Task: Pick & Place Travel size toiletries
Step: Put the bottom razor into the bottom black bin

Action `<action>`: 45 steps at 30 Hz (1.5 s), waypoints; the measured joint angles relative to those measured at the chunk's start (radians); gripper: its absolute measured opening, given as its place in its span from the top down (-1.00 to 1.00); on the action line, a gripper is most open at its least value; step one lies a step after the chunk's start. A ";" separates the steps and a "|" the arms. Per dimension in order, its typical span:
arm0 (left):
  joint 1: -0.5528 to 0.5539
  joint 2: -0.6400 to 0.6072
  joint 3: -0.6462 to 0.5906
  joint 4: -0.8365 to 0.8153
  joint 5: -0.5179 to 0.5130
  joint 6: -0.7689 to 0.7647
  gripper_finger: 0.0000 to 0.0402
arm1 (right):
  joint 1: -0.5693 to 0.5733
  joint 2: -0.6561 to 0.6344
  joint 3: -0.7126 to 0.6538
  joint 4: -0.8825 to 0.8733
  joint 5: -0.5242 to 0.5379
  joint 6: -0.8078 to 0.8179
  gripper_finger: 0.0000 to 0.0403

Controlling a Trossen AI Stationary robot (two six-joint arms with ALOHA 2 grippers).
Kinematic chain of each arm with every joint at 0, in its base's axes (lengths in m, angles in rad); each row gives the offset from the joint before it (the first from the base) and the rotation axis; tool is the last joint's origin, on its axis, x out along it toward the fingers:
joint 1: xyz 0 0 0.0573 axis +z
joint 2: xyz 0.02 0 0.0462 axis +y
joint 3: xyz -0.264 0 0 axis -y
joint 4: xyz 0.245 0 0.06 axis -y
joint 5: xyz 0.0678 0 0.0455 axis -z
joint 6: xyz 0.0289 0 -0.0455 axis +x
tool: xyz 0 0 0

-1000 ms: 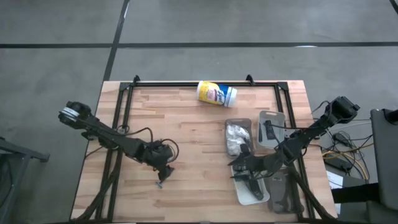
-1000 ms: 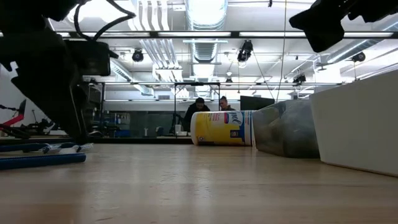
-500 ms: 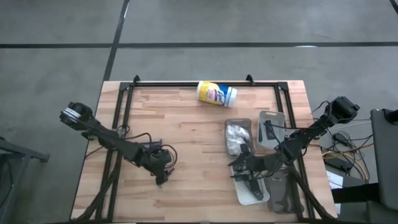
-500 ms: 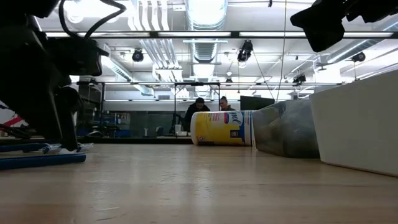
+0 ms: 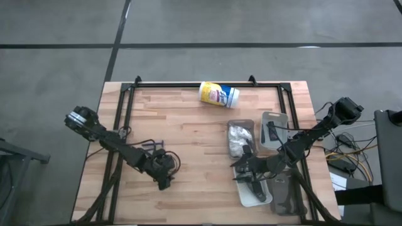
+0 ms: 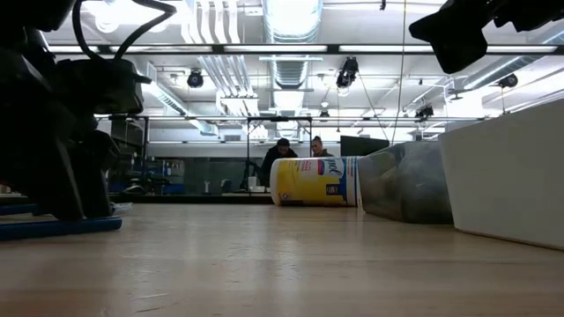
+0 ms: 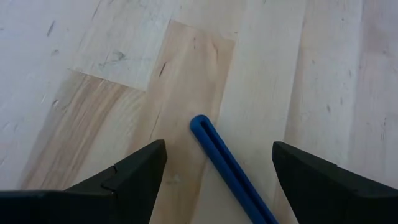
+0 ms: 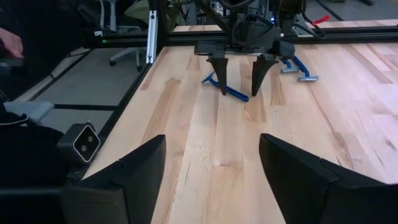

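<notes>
From above, your left hand [image 5: 164, 182] sits low over the pale wooden tabletop [image 5: 188, 135], near its front edge on the left half. Your right hand [image 5: 251, 179] hovers over a clear rectangular tray [image 5: 248, 196] on the right side. Just behind it, a second tray [image 5: 240, 125] holds white crinkly packets [image 5: 237, 139], and a third tray [image 5: 276, 118] beside that holds a slim black stick [image 5: 271, 131]. A yellow-and-white canister [image 5: 218, 94] lies on its side near the back edge.

From tabletop height, the canister [image 6: 315, 181] lies in the middle distance, with a tray's translucent wall [image 6: 407, 181] to its right. Your left arm is a dark mass at left, above a blue stick [image 6: 60, 227] lying flat on the wood.

From your left wrist, the left hand [image 7: 219, 165] is spread wide, its two dark fingers [image 7: 134, 169] astride a slim blue stick [image 7: 227, 165] with a rounded end and a groove down its length. The fingers do not touch it.

From your right wrist, the right hand [image 8: 211, 158] is parted and holds nothing. Across the smooth planks, the left hand [image 8: 239, 78] points down over the blue stick [image 8: 225, 88]; two pale blue razors [image 8: 300, 68] lie just beyond.
</notes>
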 joint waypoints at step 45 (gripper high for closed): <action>0.015 -0.053 0.051 0.024 -0.306 0.418 0.80 | -0.153 0.000 -0.062 -0.007 0.002 -0.128 0.12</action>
